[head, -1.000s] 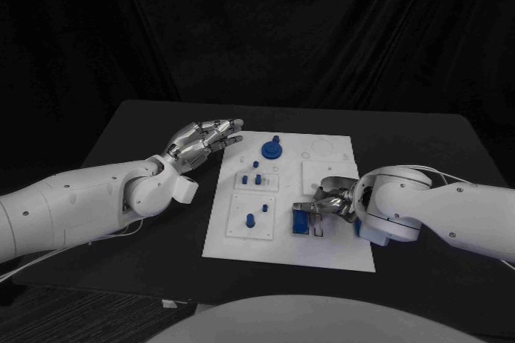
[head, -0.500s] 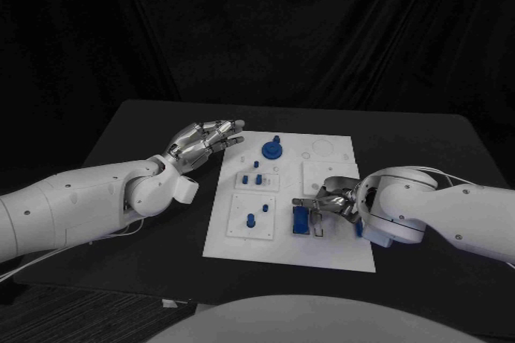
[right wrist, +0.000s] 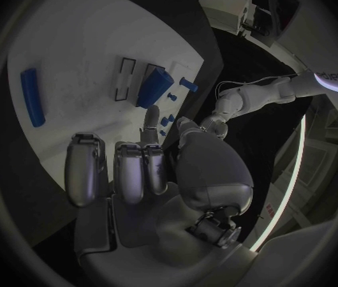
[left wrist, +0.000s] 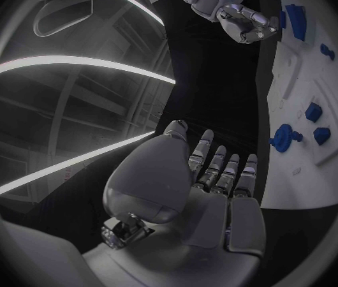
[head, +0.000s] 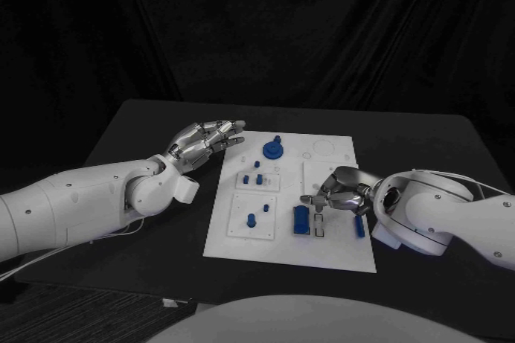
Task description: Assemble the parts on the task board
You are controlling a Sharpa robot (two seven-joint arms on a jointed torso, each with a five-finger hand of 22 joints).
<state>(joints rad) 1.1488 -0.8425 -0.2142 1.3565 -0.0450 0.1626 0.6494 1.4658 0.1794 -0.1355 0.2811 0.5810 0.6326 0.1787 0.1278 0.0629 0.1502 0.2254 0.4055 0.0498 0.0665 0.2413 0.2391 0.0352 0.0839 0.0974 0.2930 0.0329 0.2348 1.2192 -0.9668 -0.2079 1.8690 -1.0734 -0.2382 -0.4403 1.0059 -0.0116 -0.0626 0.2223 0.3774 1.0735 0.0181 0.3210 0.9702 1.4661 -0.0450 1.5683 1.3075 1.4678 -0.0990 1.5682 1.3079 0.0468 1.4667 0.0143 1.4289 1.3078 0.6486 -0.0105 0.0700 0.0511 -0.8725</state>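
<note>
Left hand (head: 204, 143) spread empty; right hand (head: 341, 190) fingers curled, empty.

Task board (head: 341, 250): white rectangular plate, flat at the centre of the head view, long side running up the frame.

Parts, all blue:
- round knobbed piece (head: 272, 148) near the board's upper left;
- two small pegs (head: 251, 179) upright on a raised white panel, left of centre;
- two pegs (head: 252, 220) on the lower-left panel;
- long upright block (head: 299, 222) at lower centre;
- slim bar (head: 359, 225) at the right edge.
</note>
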